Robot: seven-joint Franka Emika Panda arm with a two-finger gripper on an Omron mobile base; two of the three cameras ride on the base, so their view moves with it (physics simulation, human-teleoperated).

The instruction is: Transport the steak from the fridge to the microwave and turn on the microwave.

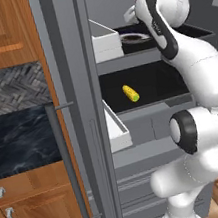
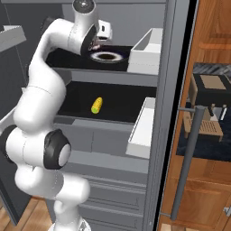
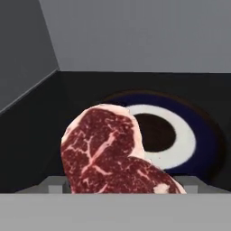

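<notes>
The steak [image 3: 110, 153], dark red with pale marbling, fills the lower middle of the hand view, tilted up toward the camera in front of a dark blue and white plate [image 3: 185, 140]. It stands clear of the plate's bare centre and sits between the fingers, so my gripper [image 2: 96, 46] is shut on it. In the right base view the gripper reaches into the open fridge [image 2: 169, 90] on the upper shelf, just left of the plate [image 2: 108, 56]. In the left base view the arm covers the hand, beside the plate [image 1: 134, 38]. The microwave is out of view.
A yellow corn cob [image 1: 131, 93] lies on the shelf below. White bins [image 2: 146, 45] stand on the door side of both shelves, the lower one [image 2: 142, 128] jutting forward. A coffee machine [image 2: 210, 103] and wooden cupboards [image 1: 33, 215] flank the fridge, whose bar handle [image 1: 64, 159] stands in front.
</notes>
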